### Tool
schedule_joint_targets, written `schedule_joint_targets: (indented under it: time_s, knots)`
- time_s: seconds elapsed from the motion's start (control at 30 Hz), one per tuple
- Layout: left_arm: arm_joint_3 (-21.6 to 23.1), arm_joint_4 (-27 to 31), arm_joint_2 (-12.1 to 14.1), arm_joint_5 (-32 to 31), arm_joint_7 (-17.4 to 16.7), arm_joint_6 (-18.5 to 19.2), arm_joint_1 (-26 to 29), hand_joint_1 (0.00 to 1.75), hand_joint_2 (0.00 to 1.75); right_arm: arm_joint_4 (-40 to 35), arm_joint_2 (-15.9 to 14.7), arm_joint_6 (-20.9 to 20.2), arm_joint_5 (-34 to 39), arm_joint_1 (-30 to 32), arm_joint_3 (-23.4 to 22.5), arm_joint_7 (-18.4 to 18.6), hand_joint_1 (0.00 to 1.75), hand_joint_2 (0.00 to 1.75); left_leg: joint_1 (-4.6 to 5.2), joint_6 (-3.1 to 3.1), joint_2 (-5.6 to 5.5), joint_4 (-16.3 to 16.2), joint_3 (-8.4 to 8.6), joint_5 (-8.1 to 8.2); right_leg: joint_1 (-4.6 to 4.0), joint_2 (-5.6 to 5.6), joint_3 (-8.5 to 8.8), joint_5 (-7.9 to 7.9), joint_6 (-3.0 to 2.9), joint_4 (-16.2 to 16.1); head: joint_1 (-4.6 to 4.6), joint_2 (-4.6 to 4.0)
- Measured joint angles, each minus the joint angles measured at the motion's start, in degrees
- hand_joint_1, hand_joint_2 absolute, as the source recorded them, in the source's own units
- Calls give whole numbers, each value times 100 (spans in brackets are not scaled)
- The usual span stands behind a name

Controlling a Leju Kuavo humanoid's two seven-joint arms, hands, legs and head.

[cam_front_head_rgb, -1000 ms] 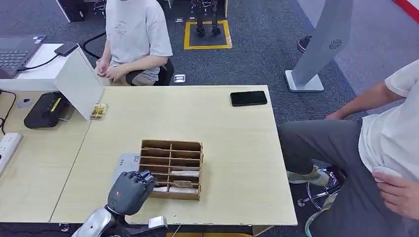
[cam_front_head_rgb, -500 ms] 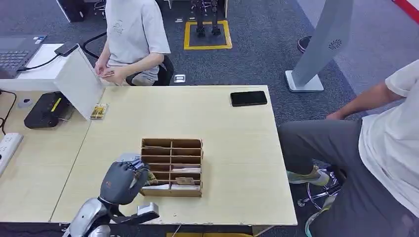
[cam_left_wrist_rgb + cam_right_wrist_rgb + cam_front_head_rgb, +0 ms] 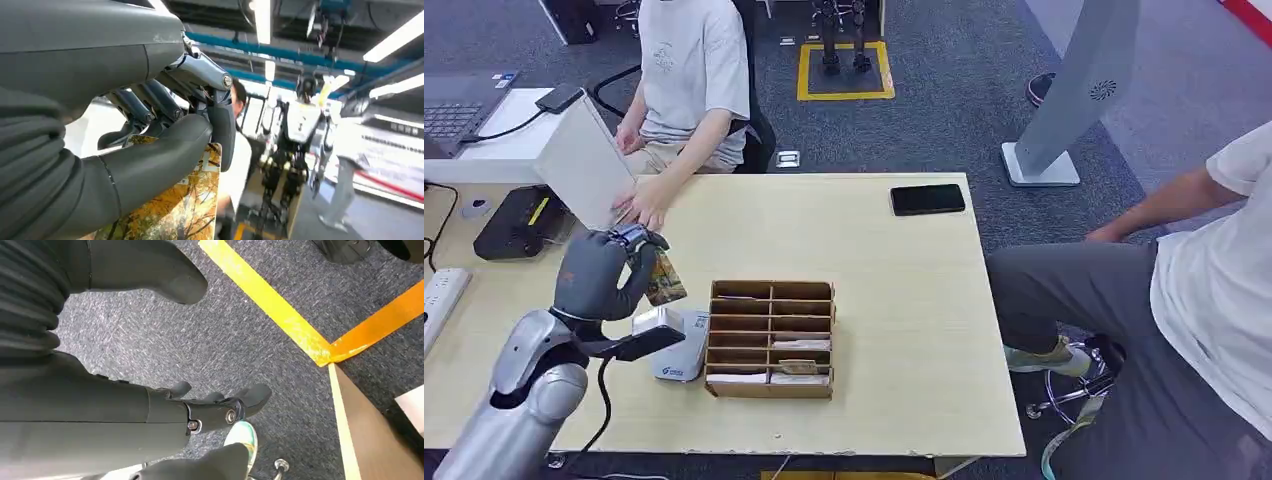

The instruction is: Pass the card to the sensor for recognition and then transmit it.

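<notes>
My left hand [image 3: 602,272] is raised over the table's left part and pinches a card [image 3: 665,280] with an autumn-tree picture. Up close, the thumb and fingers [image 3: 165,150] clamp the card [image 3: 187,205]. The card hangs above and behind the grey-white sensor [image 3: 680,356], which lies flat by the left side of the wooden compartment box [image 3: 770,340]. A person seated across rests a hand [image 3: 644,206] on the table just beyond my left hand. My right hand [image 3: 200,412] hangs beside the table over grey carpet, fingers apart, holding nothing.
A black phone [image 3: 927,199] lies at the table's far right. A white panel [image 3: 584,165] and a black device [image 3: 514,224] stand at the far left. Another seated person [image 3: 1184,290] is close to the table's right edge. The box holds several cards.
My left hand rose from the box's front left corner and moved toward the far left, carrying the card. The person across has reached a hand onto the table.
</notes>
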State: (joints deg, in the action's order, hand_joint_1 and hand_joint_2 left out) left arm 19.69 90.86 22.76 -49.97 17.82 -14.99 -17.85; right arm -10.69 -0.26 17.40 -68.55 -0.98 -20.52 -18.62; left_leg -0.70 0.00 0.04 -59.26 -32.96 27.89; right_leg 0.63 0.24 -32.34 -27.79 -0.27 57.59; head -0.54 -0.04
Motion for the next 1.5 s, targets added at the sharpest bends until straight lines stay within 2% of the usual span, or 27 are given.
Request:
schedule_joint_targets:
  time_s: [0.03, 0.07, 0.17, 0.3, 0.4, 0.47, 0.6, 0.7, 0.8, 1.03, 1.5]
  knots:
    - [-145, 29, -33, -164, 199, 420, -191, 175, 175, 0, 2, -2, 36, 3, 2, 24, 0, 175, 1, 2, -6, -1, -3, -3, 1, -8, 0, 0, 0, 0, 2, 0]
    - [-362, 46, -66, -156, 198, 725, -358, 175, 175, 0, 2, 0, 55, 0, 2, 51, 0, 175, 1, 2, -8, -1, -6, -6, 0, -10, -3, 2, -1, 0, 9, 0]
    - [-547, 68, 66, 191, -325, 857, -1130, 175, 175, 0, 22, 2, 75, -6, 0, 68, 0, 175, -8, -5, -3, -1, -17, -10, -8, -5, -11, 17, -7, 0, 9, 0]
    - [-562, 68, 229, 285, -497, 820, -1622, 175, 175, 0, 44, 7, 75, -14, 2, 92, 0, 175, -3, -7, 2, -1, -11, -11, -5, 0, -12, 17, -8, 0, 6, 0]
    - [-557, 15, 301, -7, -773, 664, -1874, 175, 175, 0, 46, -2, 38, -16, 2, 101, 0, 175, -3, -8, 2, -1, -15, -12, -6, 1, -19, 18, -8, 0, 6, 0]
    - [-557, -230, 310, -476, -1052, 481, -2149, 175, 175, 0, 48, -15, 1, -39, 4, 131, 0, 175, -4, -9, 1, -1, -16, -13, -7, 0, -18, 18, -8, 0, 4, 0]
    - [-540, -696, 306, -941, -1309, 236, -2518, 175, 175, -4, 50, -17, -48, -65, 20, 144, 0, 175, -4, -7, 4, -1, -15, -16, -7, 3, -18, 21, -8, 0, -2, 0]
    - [-520, -1209, 266, -1009, -1467, 146, -2843, 175, 175, -7, 61, -28, -98, -101, 44, 149, 0, 175, -4, -7, 4, -1, -15, -16, -7, 3, -19, 22, -8, 0, -2, 0]
    - [-505, -1739, 207, -987, -1441, 92, -3129, 175, 175, -9, 68, -48, -104, -127, 50, 166, 0, 175, -3, -7, 4, -1, -14, -16, -6, 3, -19, 22, -8, 0, -2, 0]
    - [-494, -2116, 20, -567, -1360, 92, -3196, 175, 175, -7, 68, -76, -67, -70, 50, 162, 0, 175, -2, -7, 5, -2, -18, -15, -5, 5, -22, 22, -8, 0, -2, 0]
    - [-490, -2181, -114, -414, -1323, 70, -3134, 175, 175, -7, 68, -77, -69, -52, 50, 120, 0, 175, -3, -7, 5, -2, -19, -15, -6, 5, -23, 22, -8, 0, -4, 0]
